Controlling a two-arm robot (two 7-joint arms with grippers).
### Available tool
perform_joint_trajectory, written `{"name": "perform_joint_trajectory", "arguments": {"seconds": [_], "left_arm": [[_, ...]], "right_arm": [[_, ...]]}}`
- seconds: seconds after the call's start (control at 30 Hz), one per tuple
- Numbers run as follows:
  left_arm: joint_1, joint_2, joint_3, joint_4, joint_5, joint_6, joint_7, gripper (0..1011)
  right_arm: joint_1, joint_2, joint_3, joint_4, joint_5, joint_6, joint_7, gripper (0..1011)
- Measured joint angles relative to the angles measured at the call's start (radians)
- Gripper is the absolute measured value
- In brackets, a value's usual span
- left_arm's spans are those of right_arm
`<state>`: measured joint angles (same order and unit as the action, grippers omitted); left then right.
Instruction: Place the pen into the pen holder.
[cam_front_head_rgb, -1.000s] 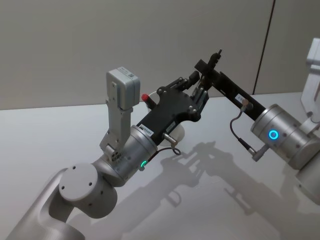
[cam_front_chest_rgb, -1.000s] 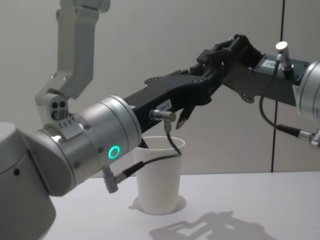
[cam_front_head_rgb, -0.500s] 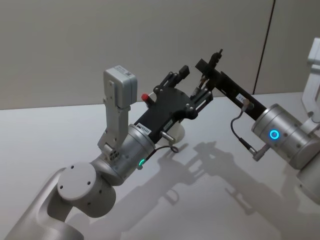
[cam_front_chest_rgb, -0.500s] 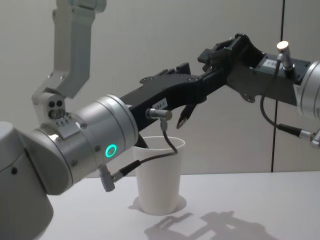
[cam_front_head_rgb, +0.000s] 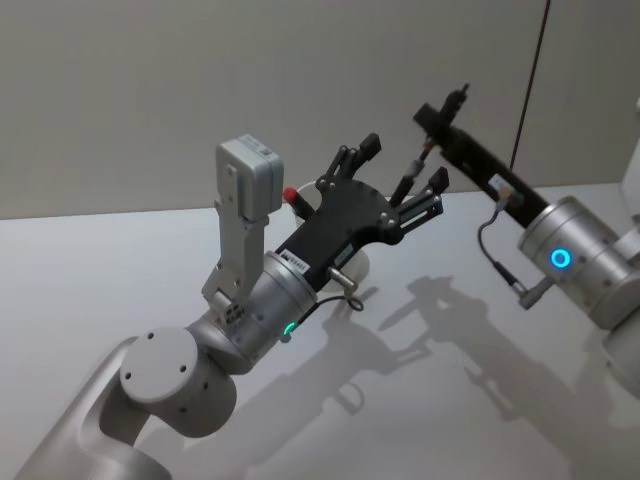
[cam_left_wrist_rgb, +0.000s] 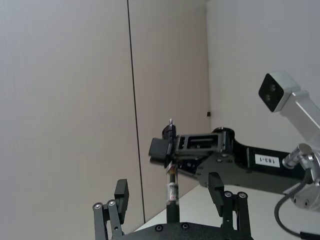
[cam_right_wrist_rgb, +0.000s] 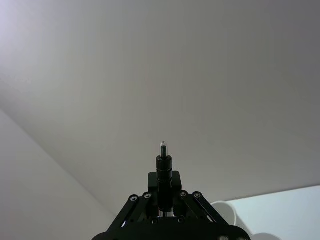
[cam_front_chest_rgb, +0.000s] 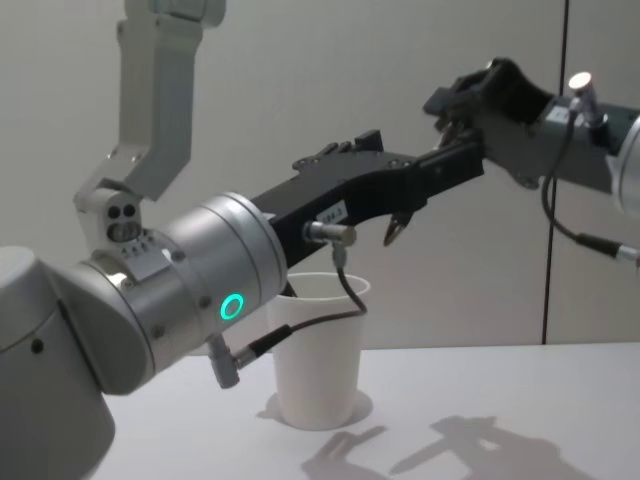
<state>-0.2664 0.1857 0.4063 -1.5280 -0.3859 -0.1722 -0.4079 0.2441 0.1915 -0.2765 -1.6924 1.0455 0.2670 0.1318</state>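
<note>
A plain white table (cam_front_head_rgb: 120, 260) meets a grey wall (cam_front_head_rgb: 150, 90) with a dark vertical seam (cam_front_head_rgb: 530, 90).

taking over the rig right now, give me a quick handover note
Left pincer: open, raised in the air, gripping nothing.
Right pincer: shut on the pen, held in the air close to the left one.
Pen holder: upright on the table, below the arms.
Done: pen is off the table, in the right pincer.
Left: carry it over the pen holder and release it inside.
</note>
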Motion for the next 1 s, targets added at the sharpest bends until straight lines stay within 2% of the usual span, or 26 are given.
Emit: {"name": "perform_joint_trajectory", "arguments": {"seconds": [0.3,0.6,0.7,0.87,1.0], "left_arm": [[0.000,0.001,-0.002,0.000,0.000,0.000,0.000,1000],[-0.001,0.001,-0.003,0.000,0.000,0.000,0.002,1000],[-0.001,0.001,-0.003,0.000,-0.001,0.000,0.002,1000],[-0.001,0.001,-0.004,0.000,-0.001,0.000,0.002,1000],[0.001,0.004,-0.005,-0.002,0.001,0.003,0.006,1000]], "right_arm": [[-0.005,0.012,0.021,-0.020,0.015,-0.074,-0.040,130],[-0.021,0.021,0.045,-0.038,0.086,-0.170,-0.063,130],[-0.026,0.022,0.051,-0.045,0.097,-0.206,-0.073,130],[-0.031,0.023,0.056,-0.053,0.089,-0.254,-0.091,130],[-0.032,0.023,0.057,-0.057,0.058,-0.285,-0.108,130]]}}
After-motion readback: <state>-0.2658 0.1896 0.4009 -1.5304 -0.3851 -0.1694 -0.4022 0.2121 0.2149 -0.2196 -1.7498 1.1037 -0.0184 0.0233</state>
